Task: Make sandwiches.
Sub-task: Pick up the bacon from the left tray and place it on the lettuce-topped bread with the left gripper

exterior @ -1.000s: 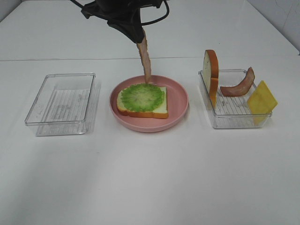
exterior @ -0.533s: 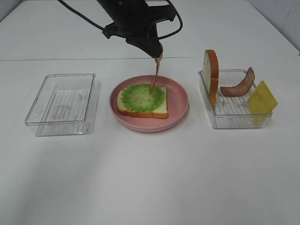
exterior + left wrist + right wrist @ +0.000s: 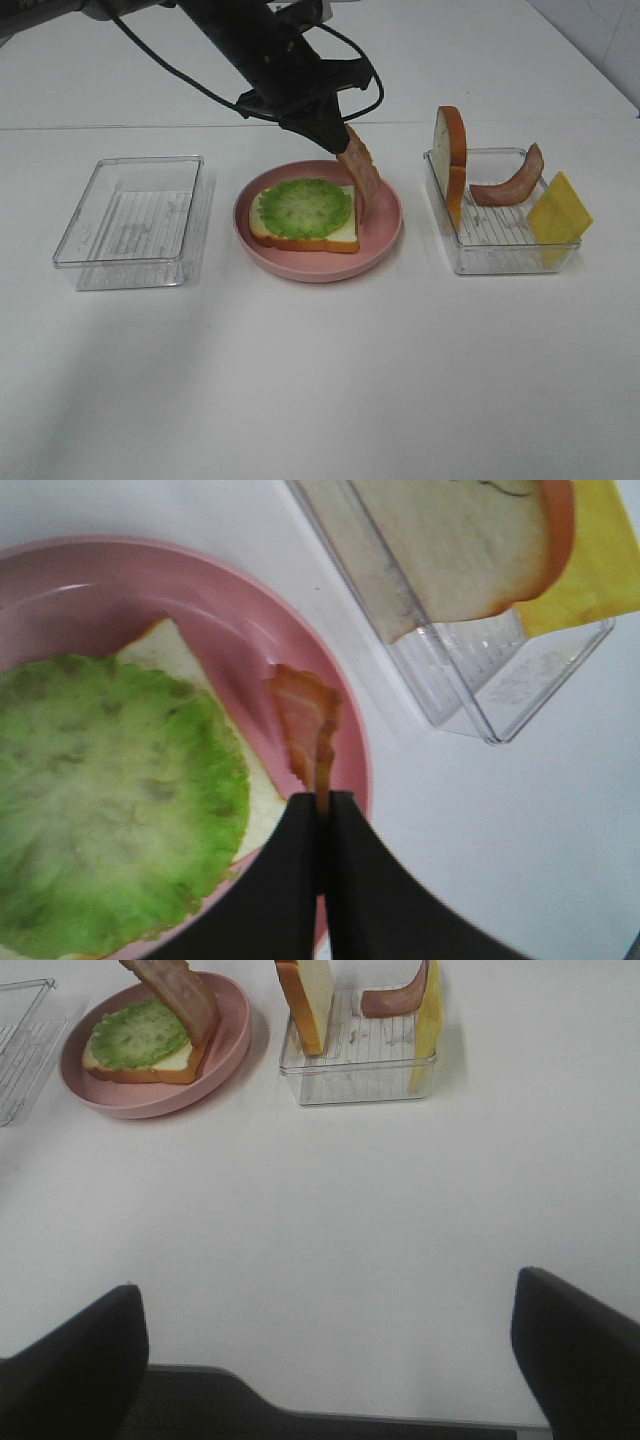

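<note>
The sandwich in the making is a bread slice topped with a green lettuce leaf [image 3: 300, 207], lying on the round pink plate [image 3: 300, 272]. My left gripper [image 3: 335, 138] is shut on the top end of a bacon strip [image 3: 361, 176]. The strip slants down over the bread's right edge, its lower end near the plate's right side. In the left wrist view the bacon [image 3: 305, 720] hangs from the shut fingertips beside the lettuce [image 3: 110, 800]. My right gripper [image 3: 325, 1290] stands open over bare table, well in front of the plate [image 3: 150, 1105], with nothing between its fingers.
A clear tray [image 3: 500, 262] right of the plate holds an upright bread slice [image 3: 450, 150], a second bacon strip [image 3: 510, 182] and a yellow cheese square [image 3: 558, 212]. An empty clear tray [image 3: 130, 222] sits left of the plate.
My left gripper has moved right and lower. The bacon strip, which hung upright over the lettuce, now slants down past the bread's right edge.
</note>
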You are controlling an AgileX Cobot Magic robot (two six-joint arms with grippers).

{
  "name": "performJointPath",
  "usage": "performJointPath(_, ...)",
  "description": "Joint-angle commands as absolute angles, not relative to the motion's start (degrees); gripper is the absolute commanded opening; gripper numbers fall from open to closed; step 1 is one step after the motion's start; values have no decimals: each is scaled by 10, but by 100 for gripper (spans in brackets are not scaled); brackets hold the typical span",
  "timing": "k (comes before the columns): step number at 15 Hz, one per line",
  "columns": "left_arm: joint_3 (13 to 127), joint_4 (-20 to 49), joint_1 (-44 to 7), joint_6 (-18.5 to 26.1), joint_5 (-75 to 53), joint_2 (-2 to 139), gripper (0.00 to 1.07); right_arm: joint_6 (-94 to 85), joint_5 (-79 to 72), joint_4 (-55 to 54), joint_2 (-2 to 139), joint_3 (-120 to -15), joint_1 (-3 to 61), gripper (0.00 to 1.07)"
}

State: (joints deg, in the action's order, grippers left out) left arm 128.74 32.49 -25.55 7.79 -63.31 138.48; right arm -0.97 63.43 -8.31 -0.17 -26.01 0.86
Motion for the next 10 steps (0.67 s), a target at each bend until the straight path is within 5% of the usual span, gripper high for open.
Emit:
performJointPath(1,1289,307,-252,80,-633,1382,0,-15,629,-84,-19,-258,7,94)
performJointPath(10,1289,139,-252,22,-670,1382,0,-15,629,-84,-19,-258,7,94)
